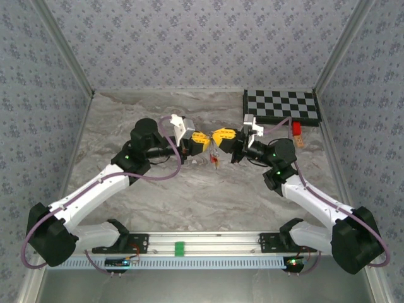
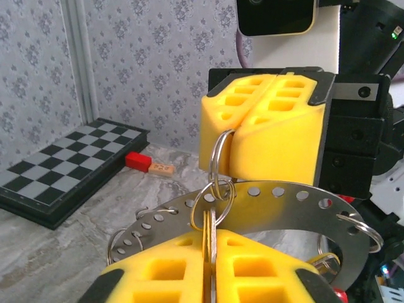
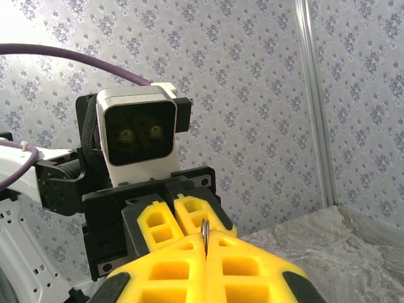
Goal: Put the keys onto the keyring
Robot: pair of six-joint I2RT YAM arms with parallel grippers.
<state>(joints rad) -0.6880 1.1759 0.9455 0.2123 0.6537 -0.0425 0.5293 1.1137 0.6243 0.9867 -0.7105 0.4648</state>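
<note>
Keyring hangs upright, apparently pinched by the right gripper.

Left hand and right hand facing mid-table, open table all round, checkerboard and red block (far right)

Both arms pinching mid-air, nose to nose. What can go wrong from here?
1. The right fingers pinch the split ring by a thin edge; a pull may slip it free.
2. The left fingers hold the key edge-on; a twist may drop it.
3. The perforated strip between them may snag.
</note>
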